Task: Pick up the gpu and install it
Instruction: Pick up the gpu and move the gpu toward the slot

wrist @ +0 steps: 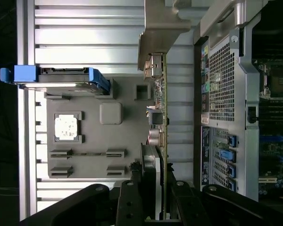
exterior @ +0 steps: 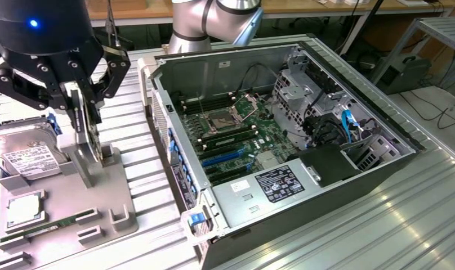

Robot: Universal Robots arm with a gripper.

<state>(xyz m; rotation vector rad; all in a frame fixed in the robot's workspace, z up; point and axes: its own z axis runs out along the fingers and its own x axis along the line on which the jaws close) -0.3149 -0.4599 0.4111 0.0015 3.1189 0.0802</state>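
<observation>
Tool (exterior: 85, 104) clamped on the single gpu (exterior: 88, 138), which stands on edge over the grey tray (exterior: 119, 191), beside the open computer case (exterior: 288, 140).

The tool's two fingers are closed against opposite faces of the gpu. The card is seen edge-on: a thin green board with small components along it, a dark cooler on one face, and a silvery metal bracket at the end away from the tool in the wrist view. Its lower end meets the tray's upright post in the exterior view, and it cannot be told whether it is seated there. The tray also holds one hard drive (exterior: 25, 157) with a white label, one processor chip (exterior: 23, 209) and one memory stick (exterior: 47, 228). The tray and the one case rest on the slatted desk (exterior: 407, 225), and the case's motherboard (exterior: 235, 140) is exposed.
</observation>
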